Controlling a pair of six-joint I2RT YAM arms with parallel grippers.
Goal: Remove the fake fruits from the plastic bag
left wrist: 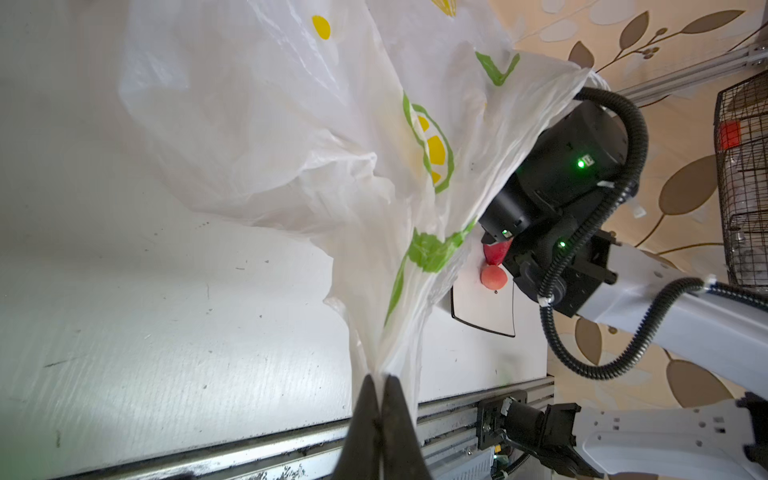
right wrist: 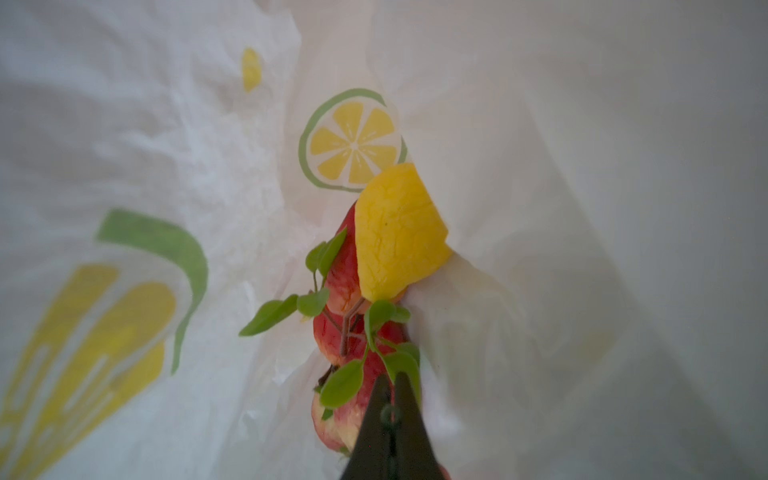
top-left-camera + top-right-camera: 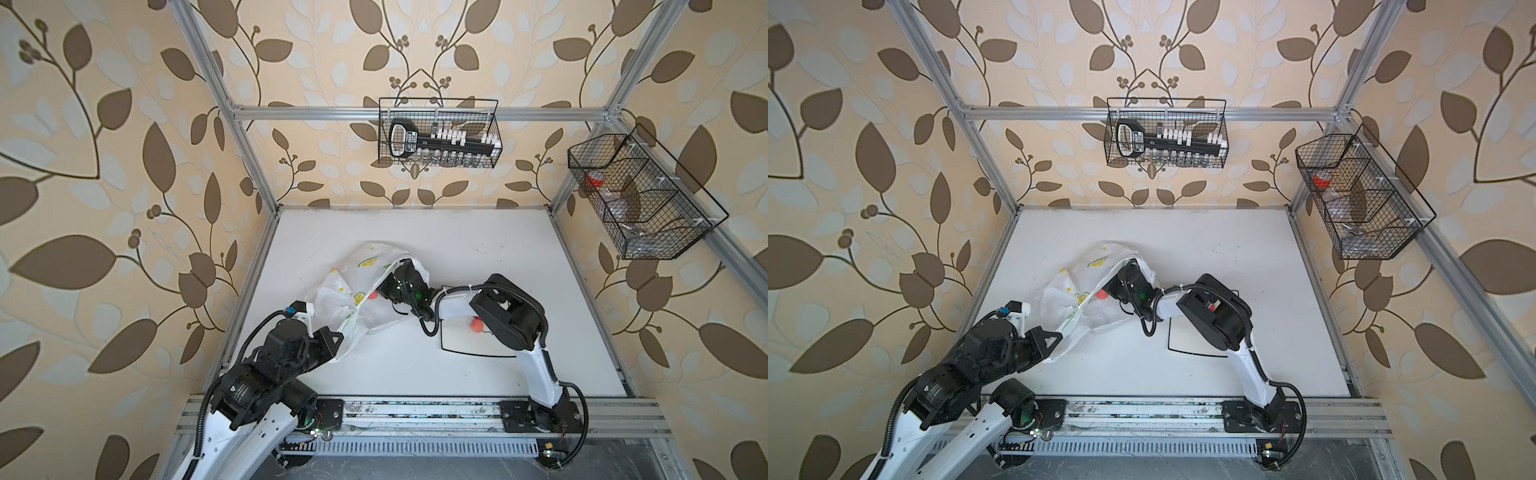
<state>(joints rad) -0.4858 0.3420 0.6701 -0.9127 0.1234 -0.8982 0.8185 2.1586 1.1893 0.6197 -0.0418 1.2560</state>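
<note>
The plastic bag (image 3: 365,291) (image 3: 1084,286) lies crumpled left of the table's middle, white with lemon-slice prints. My left gripper (image 1: 381,376) (image 3: 338,332) is shut on a gathered edge of the plastic bag (image 1: 291,145) and holds it up. My right gripper (image 2: 392,376) reaches into the mouth of the plastic bag (image 2: 540,166), its fingers hidden in both top views. It is shut on a green leafy stem among the fake fruits: a yellow lemon (image 2: 399,237) over red-pink apples (image 2: 338,274). A red piece (image 3: 374,296) shows at the bag's mouth. An apple (image 1: 493,277) and a strawberry (image 1: 494,252) lie on the plate (image 3: 457,352).
The square black-rimmed plate (image 3: 1183,351) sits under my right arm's elbow, right of the bag. A wire basket (image 3: 440,133) hangs on the back wall and another basket (image 3: 640,195) on the right wall. An aluminium rail (image 3: 415,415) runs along the front edge.
</note>
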